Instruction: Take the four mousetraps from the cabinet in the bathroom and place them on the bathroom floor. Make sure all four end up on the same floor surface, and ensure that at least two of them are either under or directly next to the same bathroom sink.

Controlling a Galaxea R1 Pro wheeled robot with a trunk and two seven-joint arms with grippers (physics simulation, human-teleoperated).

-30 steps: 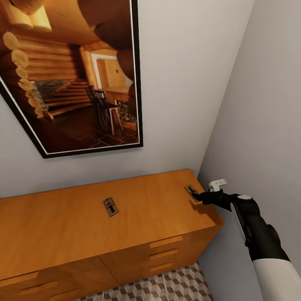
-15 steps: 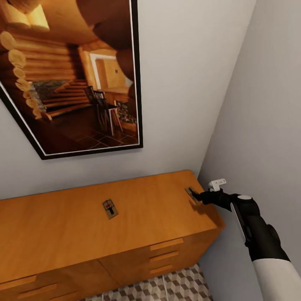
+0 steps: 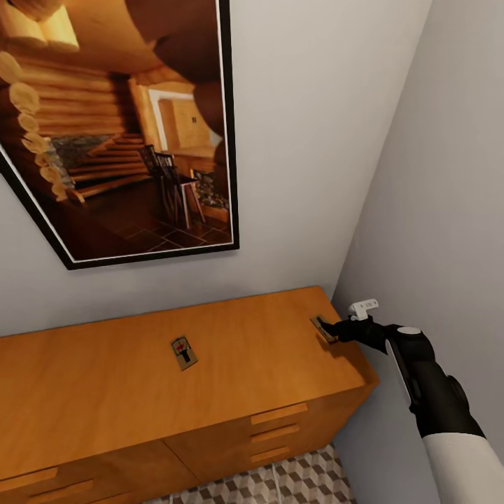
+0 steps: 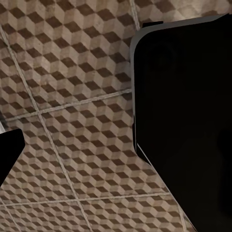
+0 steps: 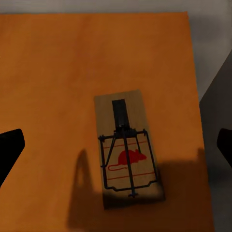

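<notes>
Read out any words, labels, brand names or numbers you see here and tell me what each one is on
None: no readable text.
Mousetrap under the right gripper: a red mouse picture and red lines, no letters.
Second mousetrap on the cabinet: red mark, too small to read.
Framed picture: no writing.

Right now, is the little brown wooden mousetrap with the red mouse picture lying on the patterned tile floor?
No, the small brown wooden mousetrap with the red mouse mark lies flat on the orange wooden cabinet top, not on tiles.

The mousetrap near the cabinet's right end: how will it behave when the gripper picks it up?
The mousetrap looks like a thin, flat board, so probably stiff and light. Lying flush on the cabinet top, it may slide before lifting. Its wire frame could snag the right gripper.
</notes>
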